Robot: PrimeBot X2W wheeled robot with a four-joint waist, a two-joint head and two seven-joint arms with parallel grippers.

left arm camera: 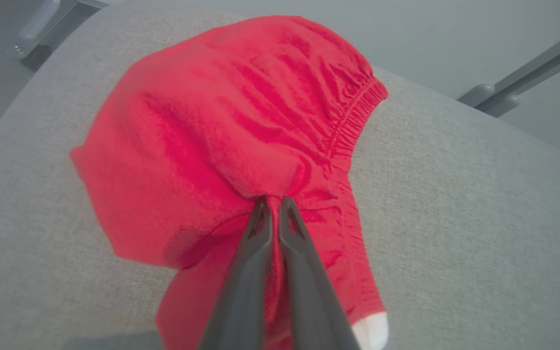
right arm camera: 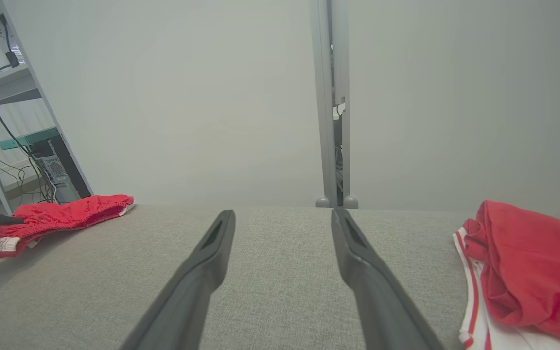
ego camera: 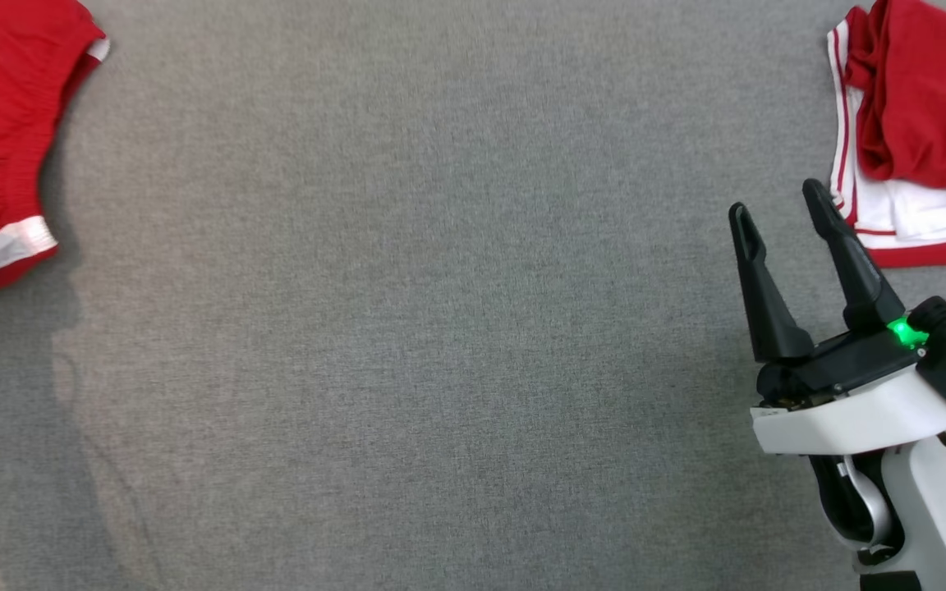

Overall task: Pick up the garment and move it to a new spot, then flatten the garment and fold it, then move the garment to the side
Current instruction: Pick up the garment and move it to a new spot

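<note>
Tightly, left claw (left arm camera: 274, 201) on garment (left arm camera: 221, 121)

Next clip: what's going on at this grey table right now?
The left gripper, fingers shut, pinches a fold of the red garment, which lies bunched at the left edge of the grey table. The right gripper holds nothing; its fingers are spread open above bare table, beside a red and white pile at the right edge. The pickup is only starting.

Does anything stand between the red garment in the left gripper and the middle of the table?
Nothing visible does: the left gripper is shut on the red garment, and the grey table beside it lies bare.
</note>
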